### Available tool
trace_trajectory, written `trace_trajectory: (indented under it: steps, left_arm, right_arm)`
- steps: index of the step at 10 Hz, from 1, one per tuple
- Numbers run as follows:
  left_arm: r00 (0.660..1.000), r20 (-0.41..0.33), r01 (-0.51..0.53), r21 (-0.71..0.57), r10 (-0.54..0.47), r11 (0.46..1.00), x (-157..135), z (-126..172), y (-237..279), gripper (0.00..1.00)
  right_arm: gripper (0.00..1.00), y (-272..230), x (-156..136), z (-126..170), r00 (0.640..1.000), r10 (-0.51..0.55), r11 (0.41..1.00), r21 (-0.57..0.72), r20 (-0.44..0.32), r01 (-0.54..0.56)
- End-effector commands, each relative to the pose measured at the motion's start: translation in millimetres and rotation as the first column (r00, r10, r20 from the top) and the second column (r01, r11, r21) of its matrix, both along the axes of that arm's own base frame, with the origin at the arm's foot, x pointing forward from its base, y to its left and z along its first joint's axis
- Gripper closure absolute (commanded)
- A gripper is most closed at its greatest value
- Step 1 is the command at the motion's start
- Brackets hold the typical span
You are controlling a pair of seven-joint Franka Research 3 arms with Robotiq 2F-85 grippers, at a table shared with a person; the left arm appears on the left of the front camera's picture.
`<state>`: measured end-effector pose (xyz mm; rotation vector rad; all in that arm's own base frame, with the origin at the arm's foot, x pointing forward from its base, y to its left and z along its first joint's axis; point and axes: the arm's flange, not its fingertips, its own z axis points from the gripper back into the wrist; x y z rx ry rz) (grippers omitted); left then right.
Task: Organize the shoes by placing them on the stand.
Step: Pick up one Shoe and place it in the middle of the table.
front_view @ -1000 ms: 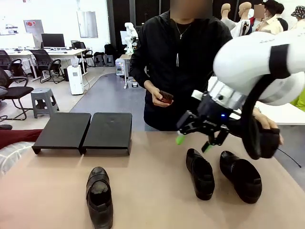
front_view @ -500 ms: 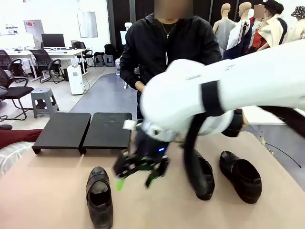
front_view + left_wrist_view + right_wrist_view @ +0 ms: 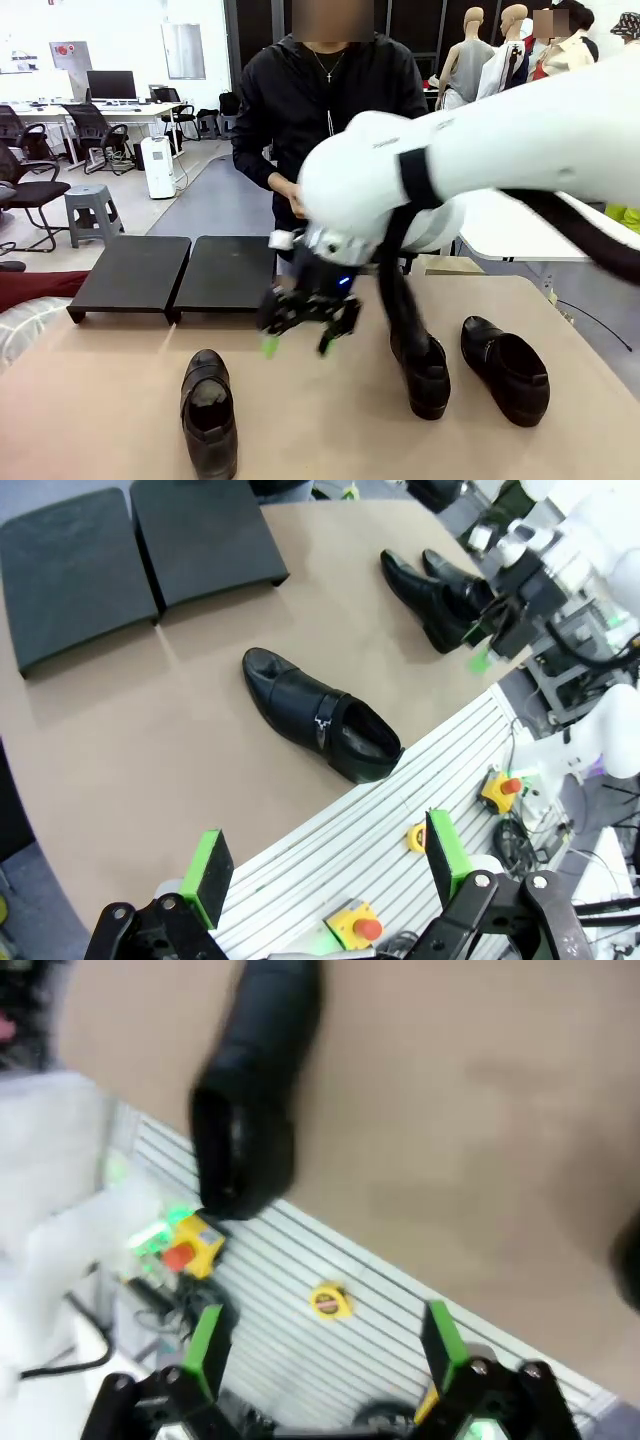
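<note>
At the far left of the table (image 3: pixel 90 400), the stand (image 3: pixel 175 275) sat as two matte-black panels side by side, nothing on them. Just in front of it, toward the robot, the left shoe (image 3: pixel 209 412) lay flat on the tan top, toe pointing at the stand and well apart from it.

To the right of that shoe, the right gripper (image 3: pixel 297 345) hung above bare tabletop, fingers pointing down and spread wide, nothing between the green pads. Its own blurred wrist view showed the same released jaws, with one black shoe lying beyond them near the table's edge. Behind the gripper, a person in a black top (image 3: pixel 320 110) stood at the far side.

Farther right, the middle shoe (image 3: pixel 428 375) sat partly behind the arm's black cable (image 3: pixel 388 290), and the right shoe (image 3: pixel 505 368) lay just beside it; both were on the table, not on the stand.

The left gripper (image 3: pixel 325 865) hovered off the table's near edge over a ribbed metal plate (image 3: pixel 400 800), jaws released and gripping nothing, looking across at the three shoes and the stand.
</note>
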<state>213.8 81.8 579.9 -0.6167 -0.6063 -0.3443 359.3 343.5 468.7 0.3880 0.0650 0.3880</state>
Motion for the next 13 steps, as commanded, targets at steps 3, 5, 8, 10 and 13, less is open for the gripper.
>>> trace_trajectory:
  steps: [3, 5, 8, 10, 13]
  left_arm:
    - [1.0, 0.012, 0.021, -0.015, -0.021, 1.0, 0.3, 0.0, 0.8, 0.0]
    - [1.0, 0.012, 0.021, -0.015, -0.021, 1.0, 0.3, 0.0, 0.8, 0.0]
    - [1.0, 0.012, 0.021, -0.015, -0.021, 1.0, 0.3, 0.0, 0.8, 0.0]
    - [1.0, 0.012, 0.021, -0.015, -0.021, 1.0, 0.3, 0.0, 0.8, 0.0]
    - [1.0, 0.012, 0.021, -0.015, -0.021, 1.0, 0.3, 0.0, 0.8, 0.0]
  right_arm:
    - [0.0, -255.7, 16.7, 35.5, 0.941, -0.238, 0.939, 0.189, -0.241, 0.286]
    - [0.0, -369.7, -0.6, 41.6, 0.878, -0.363, 0.829, 0.323, -0.311, 0.457]
    - [0.0, -474.8, -33.8, 34.3, 0.777, -0.524, 0.647, 0.43, -0.35, 0.63]
    - [0.0, -477.4, -41.7, 23.6, 0.768, -0.562, 0.602, 0.485, -0.308, 0.635]
    - [0.0, -501.9, -47.3, 33.0, 0.742, -0.562, 0.602, 0.435, -0.365, 0.67]
